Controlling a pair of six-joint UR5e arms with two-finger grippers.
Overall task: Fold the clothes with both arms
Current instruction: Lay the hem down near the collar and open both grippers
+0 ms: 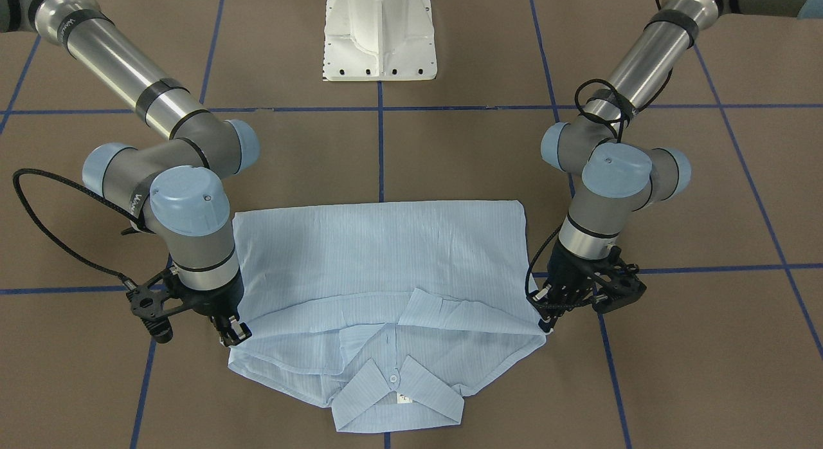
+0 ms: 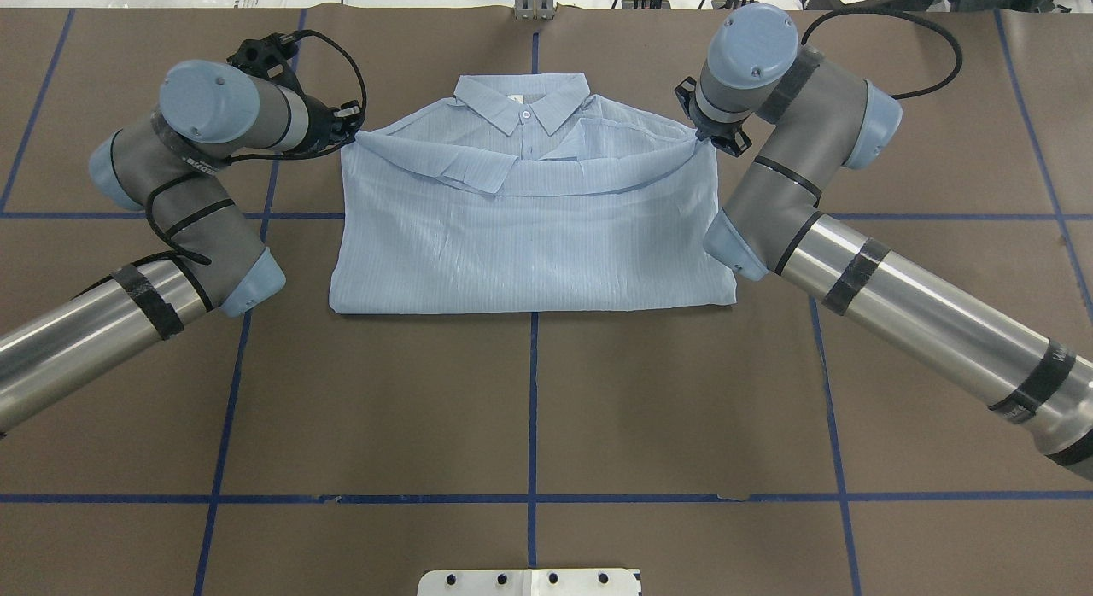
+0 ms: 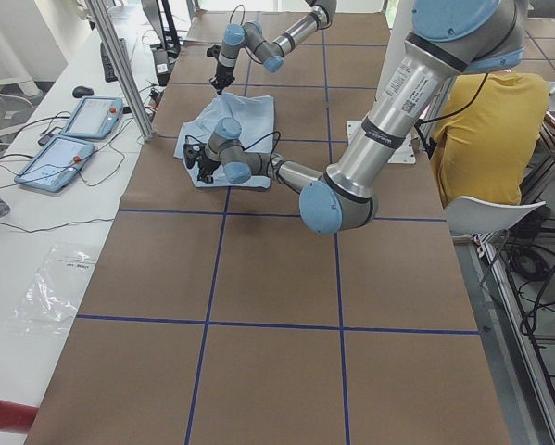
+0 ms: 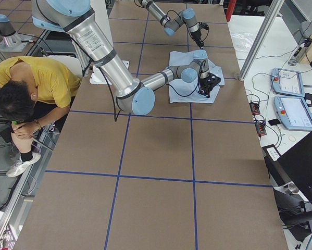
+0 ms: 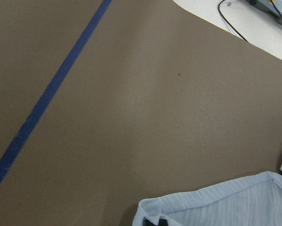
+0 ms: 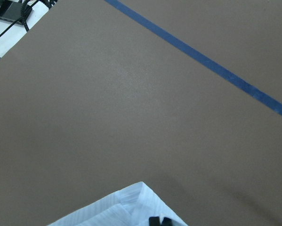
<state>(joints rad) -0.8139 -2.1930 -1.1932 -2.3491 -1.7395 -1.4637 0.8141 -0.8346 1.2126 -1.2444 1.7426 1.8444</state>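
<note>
- Presently, the shirt lies flat on the table, doubled over on itself, with the collar at the far side, away from my base.
- My left arm stands at the shirt's left far corner and my right arm at its right far corner. Each is nearest to its own corner.
- Left jaws: nearly closed, pinching the left corner of the folded-over hem edge. The left wrist view shows cloth wrapped around a dark fingertip.
- Right jaws: the same narrow setting, gripping the right corner. The right wrist view shows the pointed cloth corner sitting on the fingertips.
- Governing relation: the held edge runs crosswise from one pair of jaws to the other, just short of the collar. The shirt body lies inward of both, and towards my base.
- Long axis: the folded bundle is wider across than it is deep, parallel to the line between my jaws.
- Judgement: the lengthwise fold appears laid down. The next move should open both jaws and let go of the corners, as the edge is already down below the collar.
- Risk: the thin cloth lies flat on the table between the grips, but an uneven release could skew the edge.
</note>
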